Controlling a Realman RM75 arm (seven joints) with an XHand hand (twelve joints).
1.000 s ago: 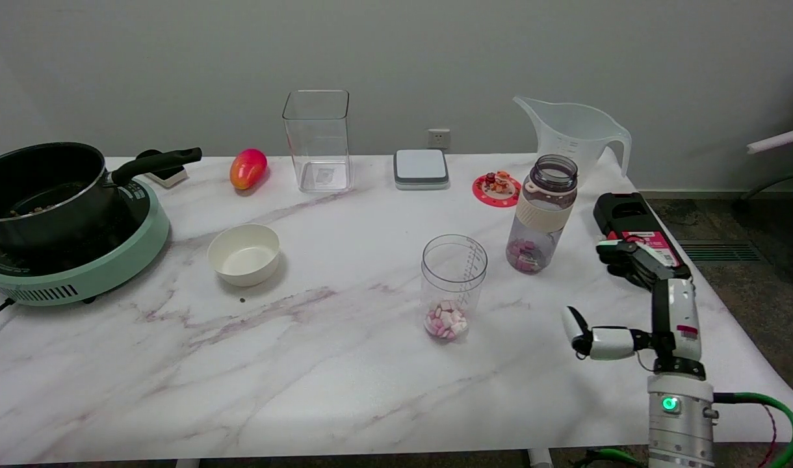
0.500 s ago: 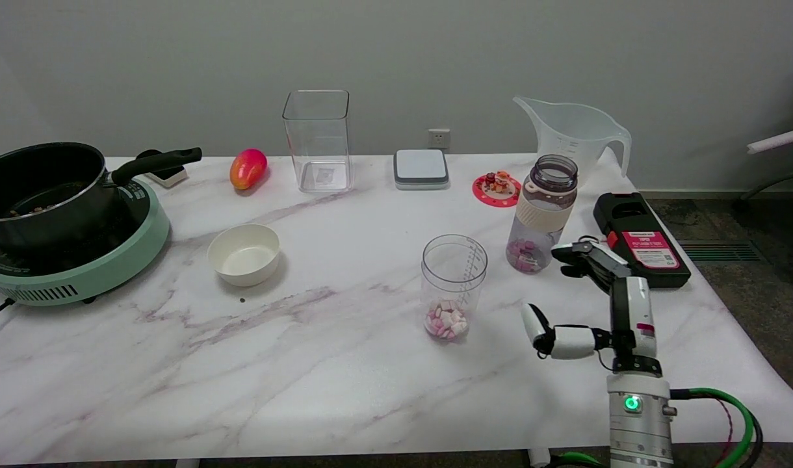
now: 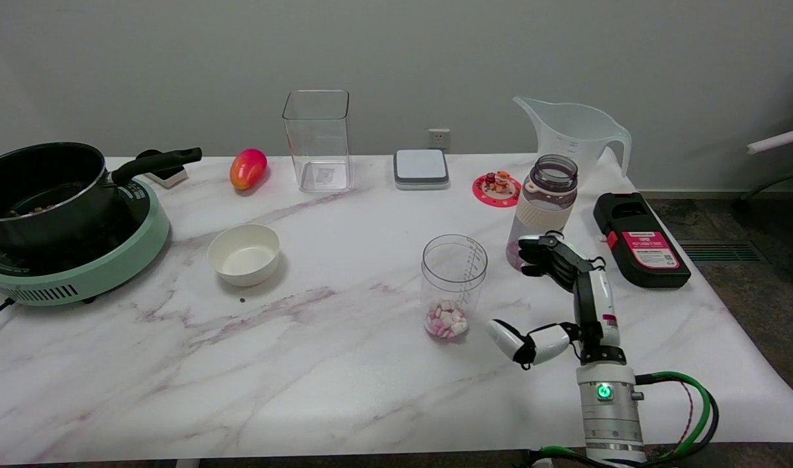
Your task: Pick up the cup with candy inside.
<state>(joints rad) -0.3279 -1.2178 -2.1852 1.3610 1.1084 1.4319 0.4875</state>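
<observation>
A clear plastic cup (image 3: 454,286) stands upright near the table's middle, with pink and white candy (image 3: 446,321) lying in its bottom. My right hand (image 3: 562,300) is open just to the right of the cup, apart from it. Its thumb points left near the cup's base and its fingers (image 3: 547,255) spread out higher up, in front of the bottle. Nothing is in the hand.
A smoky bottle (image 3: 543,203) with pink candy stands right behind my hand. A black and red box (image 3: 638,239) lies to the right. A white bowl (image 3: 244,254), a pot on a green cooker (image 3: 65,214), a clear square container (image 3: 317,140), a mango (image 3: 247,168), a scale (image 3: 421,169) and a jug (image 3: 575,133) stand farther off.
My right hand has moved left across the table toward the cup, staying open. The cup and the other things have not moved.
</observation>
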